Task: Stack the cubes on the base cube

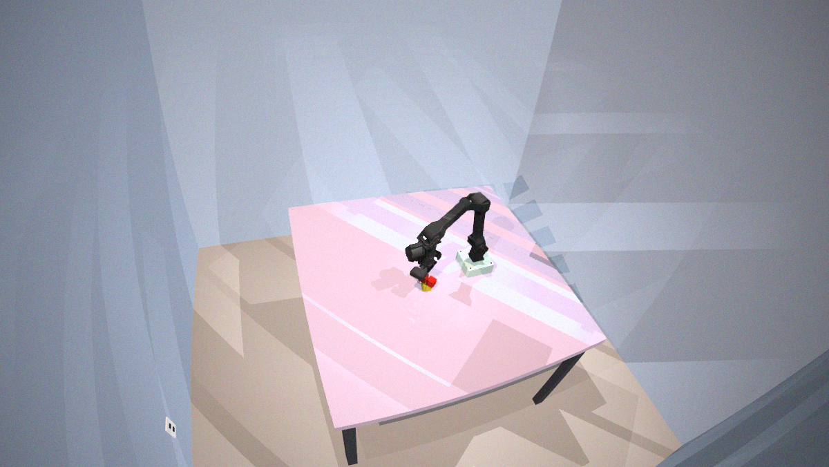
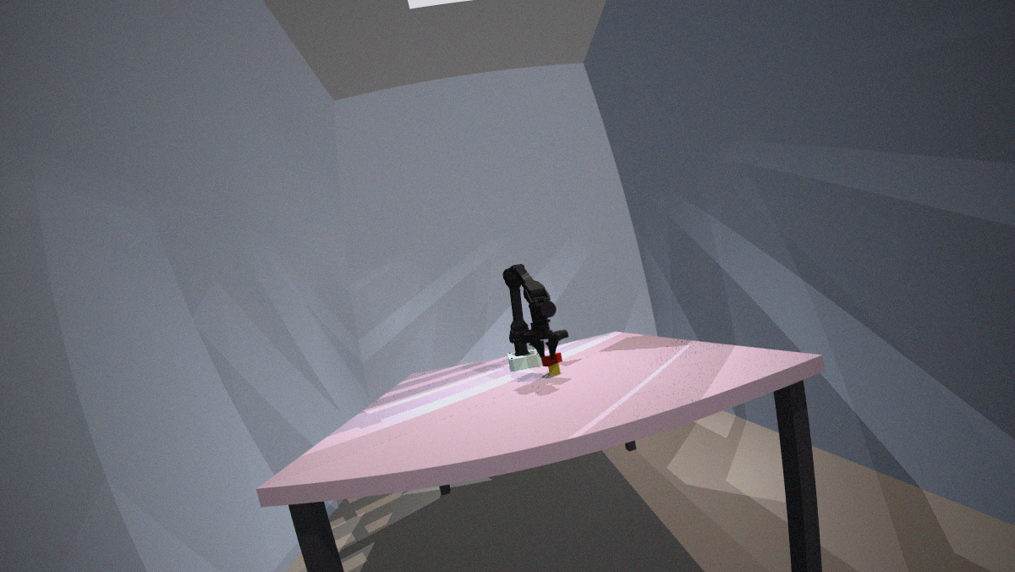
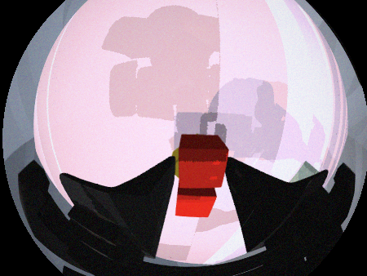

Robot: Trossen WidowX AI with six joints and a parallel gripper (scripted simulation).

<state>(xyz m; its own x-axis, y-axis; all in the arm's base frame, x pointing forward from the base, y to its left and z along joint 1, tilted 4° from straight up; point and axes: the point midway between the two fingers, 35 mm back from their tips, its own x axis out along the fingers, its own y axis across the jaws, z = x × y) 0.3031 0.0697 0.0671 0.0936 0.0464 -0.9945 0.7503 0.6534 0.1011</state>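
The yellow base cube (image 1: 426,287) (image 2: 554,369) (image 3: 175,162) stands on the table, mostly hidden by red in the wrist view. One red cube (image 1: 432,282) (image 2: 557,359) (image 3: 196,205) sits on top of it. The other red cube (image 1: 425,279) (image 3: 203,172) is between my fingertips at the base cube's top, beside the first. My gripper (image 3: 201,162) points down and is open a little wider than this cube, with a thin gap at its left side in the wrist view. Contact under the cube and the gap between the red cubes cannot be told.
The pink table (image 1: 371,347) (image 2: 440,426) carries the arm's pale green mount (image 1: 478,268) (image 2: 523,363), close to the cubes. The black arm arches from it over the stack. Shadows and light bands cross the table top.
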